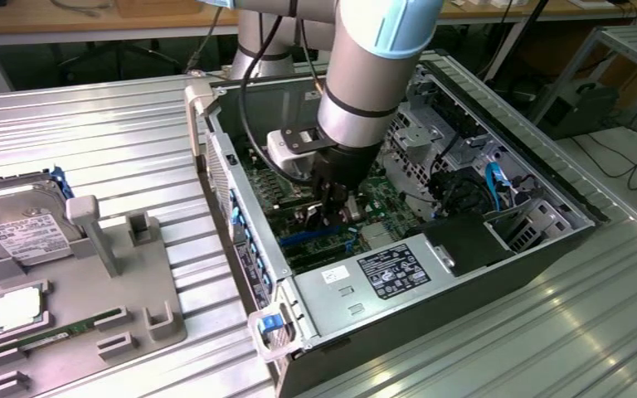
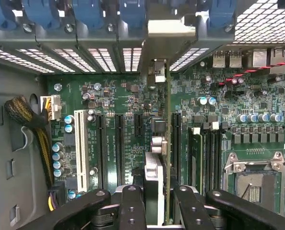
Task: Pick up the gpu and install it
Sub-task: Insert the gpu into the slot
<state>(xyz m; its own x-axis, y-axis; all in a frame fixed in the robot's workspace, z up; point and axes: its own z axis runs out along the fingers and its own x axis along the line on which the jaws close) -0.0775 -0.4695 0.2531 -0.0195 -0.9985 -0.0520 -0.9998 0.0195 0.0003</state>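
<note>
The gpu [image 2: 158, 143] is seen edge-on, a thin card with a pale metal bracket [image 2: 169, 28] at its far end against the case's rear slot openings. My gripper [image 2: 161, 207] is shut on it, with one dark finger [image 2: 133, 206] on each side. The card stands upright over the green motherboard [image 2: 118, 96], in line with the long black expansion slots [image 2: 119, 143]. I cannot tell whether it is seated in a slot. In the exterior view my gripper [image 1: 335, 203] reaches down into the open computer case [image 1: 540, 182], with the dark gpu [image 1: 324, 222] below it.
A power supply [image 1: 391, 274] sits at the case's near end, with blue cables [image 1: 496, 182] at the exterior view's right. On the exterior view's left, a grey fixture [image 1: 153, 282] carries a hard drive [image 1: 26, 232], a processor [image 1: 17, 308] and a green memory stick [image 1: 53, 336]. A yellow-black cable bundle [image 2: 29, 120] lies beside the board.
</note>
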